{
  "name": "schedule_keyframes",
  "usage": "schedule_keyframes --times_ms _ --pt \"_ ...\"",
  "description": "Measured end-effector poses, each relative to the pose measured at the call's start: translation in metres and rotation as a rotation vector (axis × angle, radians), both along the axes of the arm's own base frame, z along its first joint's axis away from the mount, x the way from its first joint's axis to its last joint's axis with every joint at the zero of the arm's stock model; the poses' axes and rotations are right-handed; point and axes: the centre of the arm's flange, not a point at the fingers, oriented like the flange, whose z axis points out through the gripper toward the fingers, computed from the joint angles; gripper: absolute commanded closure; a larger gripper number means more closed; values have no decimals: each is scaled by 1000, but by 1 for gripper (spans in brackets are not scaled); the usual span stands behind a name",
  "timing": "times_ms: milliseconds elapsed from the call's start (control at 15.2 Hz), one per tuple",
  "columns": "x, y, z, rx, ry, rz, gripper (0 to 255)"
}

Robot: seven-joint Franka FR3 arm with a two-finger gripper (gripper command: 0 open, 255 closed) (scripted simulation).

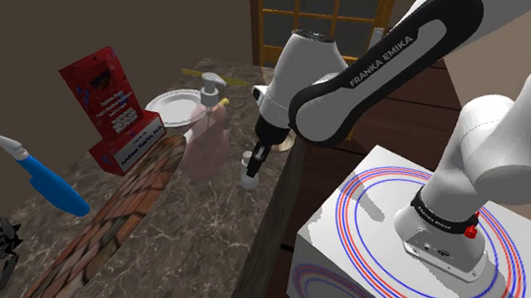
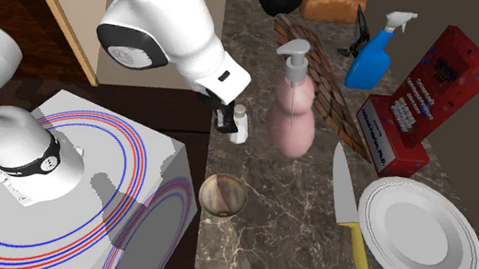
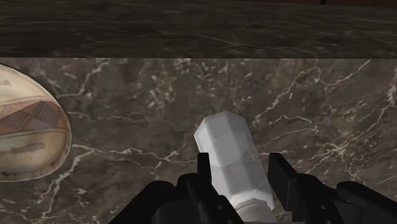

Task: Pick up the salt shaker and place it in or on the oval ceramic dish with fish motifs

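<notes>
Dark marble counter (image 3: 127, 114) below; my black claw (image 3: 240, 164) pinches the white faceted salt shaker (image 3: 226, 143), oval patterned beige dish (image 3: 25, 127) nearby.

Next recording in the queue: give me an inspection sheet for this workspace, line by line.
surface: dark marble counter with a brick-patterned runner along it.
job's things: white salt shaker upright near the counter edge; oval dish apart from it, with nothing in it.
clutter: pink pump bottle, white plate, yellow-handled knife beside the plate, red box, blue spray bottle, bread loaf.
tool: black, down at the salt shaker; grip not judgeable.
cables: nothing seen.
surroundings: wood-framed window; stand with ringed top.
</notes>
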Motion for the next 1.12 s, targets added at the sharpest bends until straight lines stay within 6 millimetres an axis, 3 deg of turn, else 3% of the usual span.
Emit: schedule_keyframes --times_ms 594,1122 --pt "0 -1 3 0 0 -1 255" --pt "0 -1 43 0 0 -1 255"
